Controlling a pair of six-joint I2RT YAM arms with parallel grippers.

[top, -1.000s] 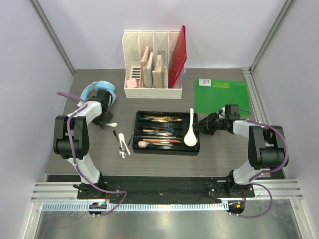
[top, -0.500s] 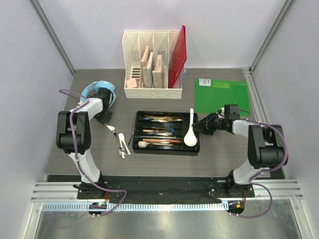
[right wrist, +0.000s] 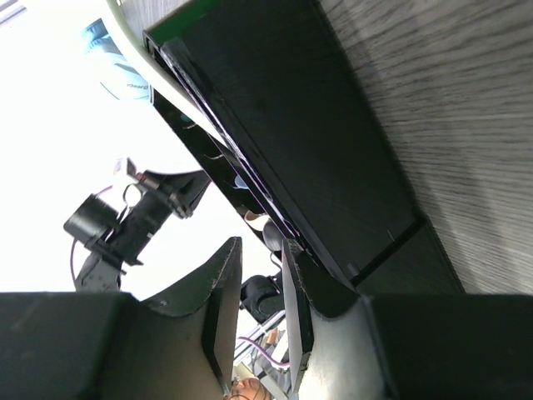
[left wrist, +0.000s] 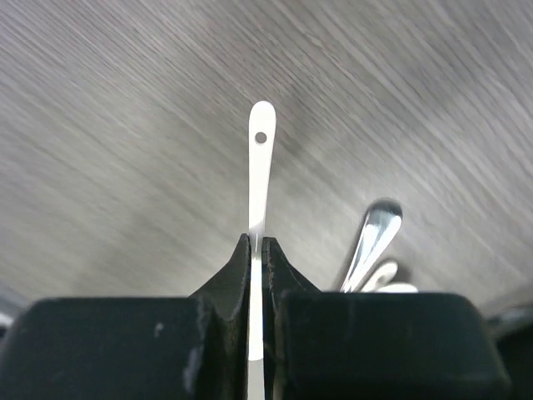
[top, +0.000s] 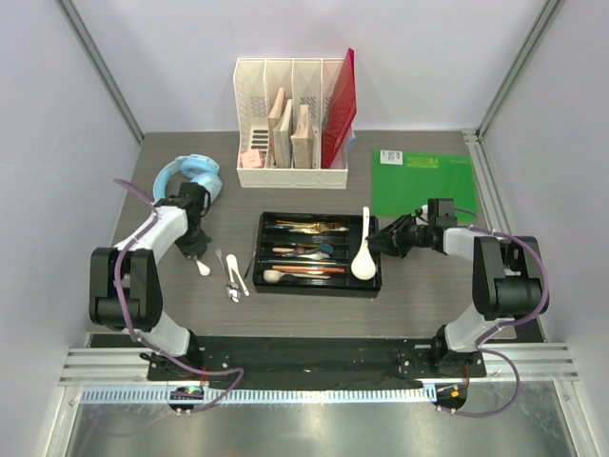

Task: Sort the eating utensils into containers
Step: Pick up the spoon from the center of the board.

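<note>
My left gripper [top: 195, 249] is shut on the thin handle of a small white spoon [top: 203, 268], left of the black tray [top: 319, 290]. In the left wrist view the white handle [left wrist: 261, 167], with a hole near its end, sticks out past the closed left gripper [left wrist: 257, 242]. Several loose utensils [top: 233, 271] lie between that spoon and the tray, among them a silver spoon [left wrist: 373, 242]. The tray holds several utensils and a large white soup spoon [top: 363, 255]. My right gripper [top: 376, 238] is open at the tray's right end. Its jaws [right wrist: 260, 243] hold nothing, and one finger sits beside the tray wall [right wrist: 316, 133].
A white slotted file organizer [top: 292, 114] with boards and a red folder [top: 338, 109] stands at the back. A green mat [top: 421, 183] lies at the back right. A light blue ring-shaped object [top: 190, 171] lies behind the left gripper.
The left gripper has shut on the small white spoon and carried it nearer and slightly left. The right arm has not moved.
</note>
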